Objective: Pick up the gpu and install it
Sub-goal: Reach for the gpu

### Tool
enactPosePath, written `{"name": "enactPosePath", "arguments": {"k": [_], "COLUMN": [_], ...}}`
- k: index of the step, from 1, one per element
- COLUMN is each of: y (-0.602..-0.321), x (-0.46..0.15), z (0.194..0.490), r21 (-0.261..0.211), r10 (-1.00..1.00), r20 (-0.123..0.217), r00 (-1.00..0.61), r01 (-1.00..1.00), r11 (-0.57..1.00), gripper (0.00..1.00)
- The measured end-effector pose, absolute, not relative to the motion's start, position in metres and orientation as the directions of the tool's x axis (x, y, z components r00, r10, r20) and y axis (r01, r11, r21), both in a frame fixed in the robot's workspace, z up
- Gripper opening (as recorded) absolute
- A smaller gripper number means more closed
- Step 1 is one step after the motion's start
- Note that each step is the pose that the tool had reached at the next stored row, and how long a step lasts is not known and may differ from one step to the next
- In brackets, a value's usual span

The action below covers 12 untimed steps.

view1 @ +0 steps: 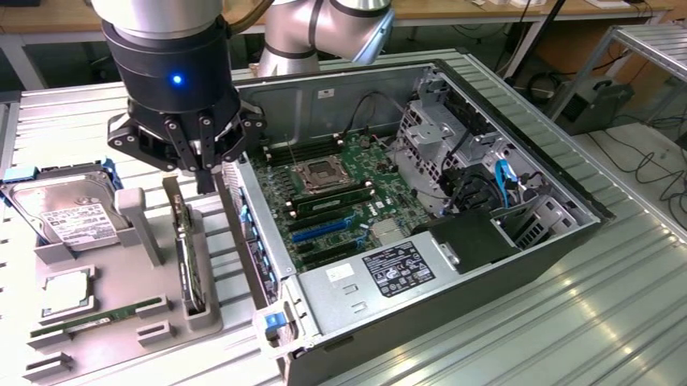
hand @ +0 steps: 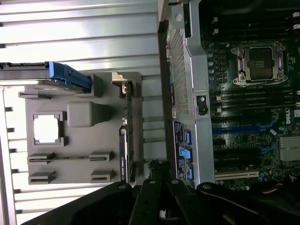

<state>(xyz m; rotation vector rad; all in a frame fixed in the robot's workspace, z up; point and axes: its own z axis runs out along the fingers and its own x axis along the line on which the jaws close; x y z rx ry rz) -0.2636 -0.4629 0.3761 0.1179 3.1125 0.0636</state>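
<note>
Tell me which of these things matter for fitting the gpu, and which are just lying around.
For the job:
gpu, standing on edge in the grey holder
gripper, above it
open computer case

Lying about:
hard drive
RAM stick
processor chip

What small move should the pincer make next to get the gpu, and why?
Probably open the pincer first. It is shut and empty, and its tips hang near the top edge of the gpu, which stands on edge in the grey holder beside the computer case. Shut fingers cannot straddle the card.
</note>
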Motion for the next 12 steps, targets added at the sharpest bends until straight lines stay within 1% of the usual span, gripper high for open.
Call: {"name": "enactPosePath", "arguments": {"k": [12], "y": [-0.4679], "x": [-0.2636], "z": [0.3756], "r21": [0.042], "r10": [0.076], "r20": [-0.025], "r00": [-0.997], "r01": [0.075], "r11": [0.996], "gripper": [0.11]}}
